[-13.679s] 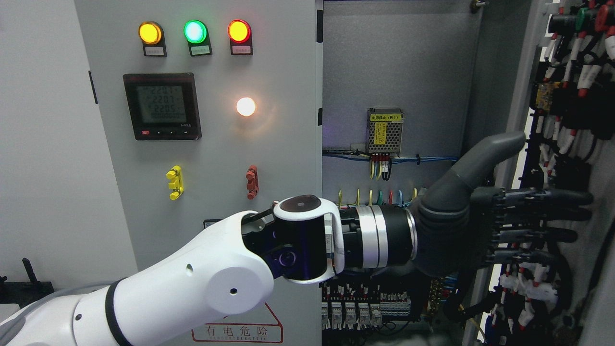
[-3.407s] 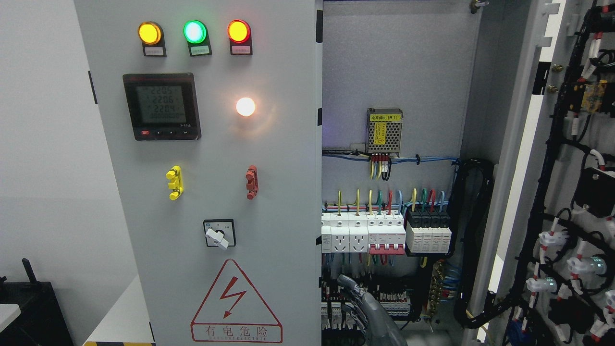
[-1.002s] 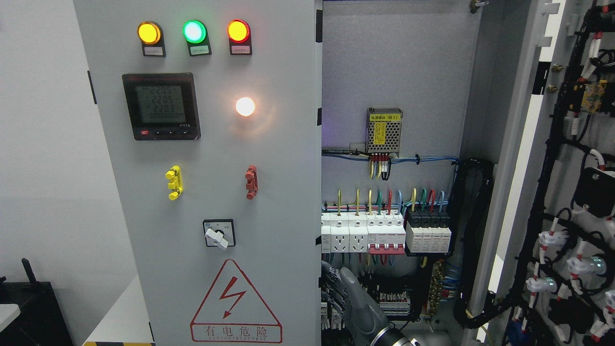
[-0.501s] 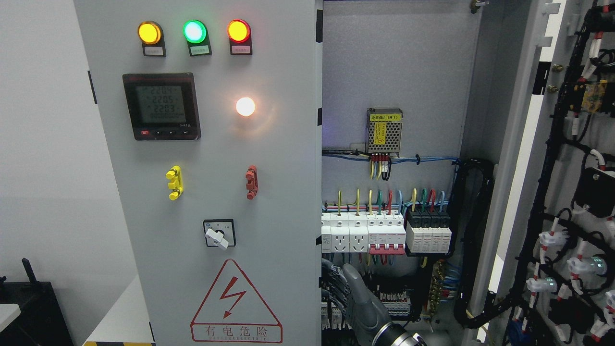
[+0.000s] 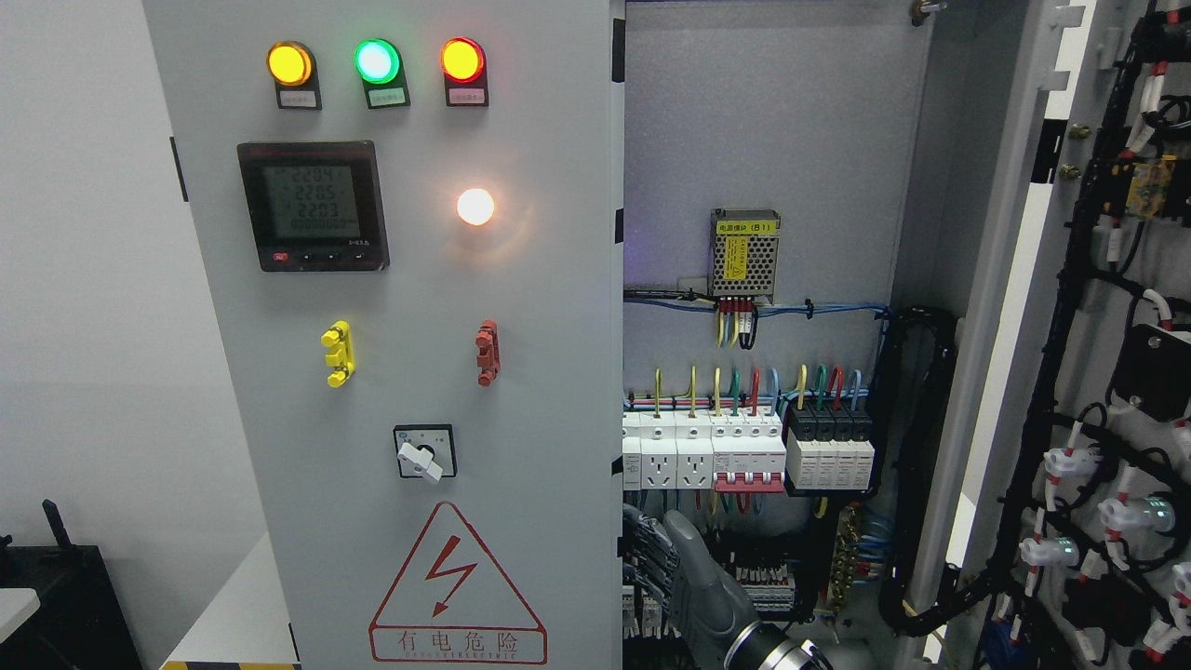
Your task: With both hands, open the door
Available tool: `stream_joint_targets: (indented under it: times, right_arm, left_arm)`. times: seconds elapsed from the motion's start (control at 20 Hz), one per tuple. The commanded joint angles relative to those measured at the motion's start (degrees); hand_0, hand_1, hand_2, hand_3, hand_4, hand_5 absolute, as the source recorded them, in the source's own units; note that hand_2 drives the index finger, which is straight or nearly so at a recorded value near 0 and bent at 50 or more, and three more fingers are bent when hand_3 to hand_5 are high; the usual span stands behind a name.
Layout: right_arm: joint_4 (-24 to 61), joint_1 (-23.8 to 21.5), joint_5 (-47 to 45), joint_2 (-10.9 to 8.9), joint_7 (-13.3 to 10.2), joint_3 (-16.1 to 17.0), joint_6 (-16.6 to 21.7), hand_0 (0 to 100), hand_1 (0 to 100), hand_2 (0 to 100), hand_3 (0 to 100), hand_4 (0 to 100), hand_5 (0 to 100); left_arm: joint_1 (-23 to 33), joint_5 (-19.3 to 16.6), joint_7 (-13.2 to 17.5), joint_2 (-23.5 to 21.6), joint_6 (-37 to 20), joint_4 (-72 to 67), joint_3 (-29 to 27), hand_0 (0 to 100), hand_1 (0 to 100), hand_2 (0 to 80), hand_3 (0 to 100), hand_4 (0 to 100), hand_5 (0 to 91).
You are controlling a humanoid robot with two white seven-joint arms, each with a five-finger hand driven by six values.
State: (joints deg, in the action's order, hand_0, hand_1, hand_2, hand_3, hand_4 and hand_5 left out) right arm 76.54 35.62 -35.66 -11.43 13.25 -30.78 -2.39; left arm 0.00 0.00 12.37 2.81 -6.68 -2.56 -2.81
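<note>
The left cabinet door (image 5: 521, 307) stands closed and carries four lamps, a meter and a rotary switch. The right cabinet door (image 5: 1107, 372) is swung wide open at the picture's right, its wired inner face showing. My right hand (image 5: 653, 526) rises from the bottom edge right of the middle, just inside the open cabinet. Its grey fingers (image 5: 640, 549) are stretched up and left, right beside the left door's free edge; the thumb (image 5: 687, 549) stands apart. The hand holds nothing. I cannot tell whether the fingers touch the edge. My left arm is out of view.
Inside the cabinet sit a row of breakers (image 5: 744, 451), a small power supply (image 5: 744, 253) and a black cable bundle (image 5: 916, 465). A black object (image 5: 56, 596) stands at the lower left beside the cabinet.
Earlier my left arm pushed the right door open, then withdrew. Over the last second my right hand has held still by the left door's edge; the doors have not moved.
</note>
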Motion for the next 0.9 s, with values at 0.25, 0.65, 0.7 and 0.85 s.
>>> stream_joint_targets:
  times: [0.25,0.65,0.7,0.85]
  right_arm:
    - [-0.7,0.4,-0.2,-0.87,1.6,-0.1,0.1,0,0,0,0,0,0]
    - [-0.4,0.5,-0.2,-0.87,5.1,0.0,0.2,0,0,0,0,0,0]
    - [-0.4,0.6,-0.2,-0.87,5.1,0.0,0.2,0,0,0,0,0,0]
    - [-0.4,0.7,-0.2,-0.87,5.2,0.1,0.2,0,0,0,0,0,0]
  left_arm:
    - [0.2,-1.8,0.0,0.0,0.0,0.0,0.0,0,0,0.0,0,3,0.0]
    - [0.2,-1.8,0.0,0.0,0.0,0.0,0.0,0,0,0.0,0,3,0.0]
    - [0.2,-1.8,0.0,0.0,0.1,0.0,0.0,0,0,0.0,0,3,0.0]
    - [0.2,-1.8,0.0,0.0,0.0,0.0,0.0,0,0,0.0,0,3,0.0]
